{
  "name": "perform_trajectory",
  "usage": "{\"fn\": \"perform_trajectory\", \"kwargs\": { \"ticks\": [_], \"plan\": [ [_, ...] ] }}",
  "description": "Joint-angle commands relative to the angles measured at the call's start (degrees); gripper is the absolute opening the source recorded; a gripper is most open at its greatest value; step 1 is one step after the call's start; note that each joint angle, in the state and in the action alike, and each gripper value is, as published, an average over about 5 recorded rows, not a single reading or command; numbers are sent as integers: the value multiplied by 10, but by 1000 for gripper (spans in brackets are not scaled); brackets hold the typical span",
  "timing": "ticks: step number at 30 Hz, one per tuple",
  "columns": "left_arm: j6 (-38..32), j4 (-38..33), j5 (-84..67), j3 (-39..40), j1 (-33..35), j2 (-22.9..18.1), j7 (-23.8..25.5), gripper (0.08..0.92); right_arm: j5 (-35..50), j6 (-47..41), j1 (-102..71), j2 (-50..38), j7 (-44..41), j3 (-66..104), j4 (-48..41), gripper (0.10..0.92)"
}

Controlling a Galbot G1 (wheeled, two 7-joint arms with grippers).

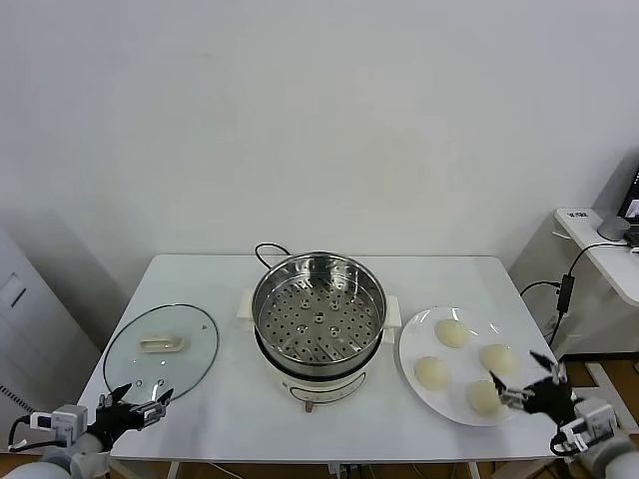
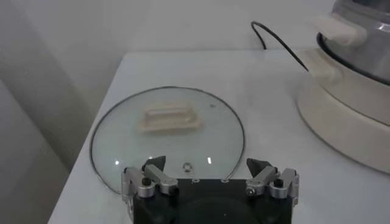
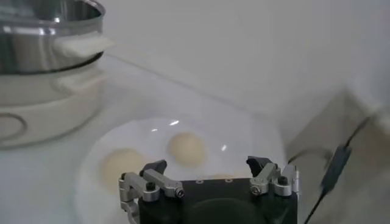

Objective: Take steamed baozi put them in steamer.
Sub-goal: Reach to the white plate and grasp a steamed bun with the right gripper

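Four smooth, round, cream-white steamed baozi (image 1: 451,332) (image 1: 497,357) (image 1: 432,372) (image 1: 483,396) are lying on a flat white round plate (image 1: 417,334), on the robot's right side of the white table (image 1: 230,399). They are resting with the dome side up; being round, they are showing no long axis and pointing no clear way. They are sitting apart from each other in a loose square.

In the middle of the table the round shiny stainless-steel steamer (image 1: 319,314) is standing upright on its white electric base, its mouth facing up and its perforated tray floor lying bare. Its white side handles are pointing to left and right, and a black cord (image 1: 268,249) is curling behind it.

On the left side a round glass lid with a white handle (image 1: 161,349) is lying flat on the table, the handle's long side running left to right.

The right gripper (image 1: 529,381) is hovering at the near edge of the plate, just beside the nearest bun, with fingers spread wide and holding nothing. The left gripper (image 1: 140,404) is waiting at the near edge of the lid, also wide open and empty
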Motion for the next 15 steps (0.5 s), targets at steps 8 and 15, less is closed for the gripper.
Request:
{"fn": "perform_trajectory", "kwargs": {
  "ticks": [8,15],
  "plan": [
    [10,0,22,1,-3,-3,-2,823,-284,73,299,-105,-126,-178,-157,823],
    [11,-2,24,-1,-4,-10,-2,823,-221,86,494,-141,-263,-364,-246,823]
  ]
}}
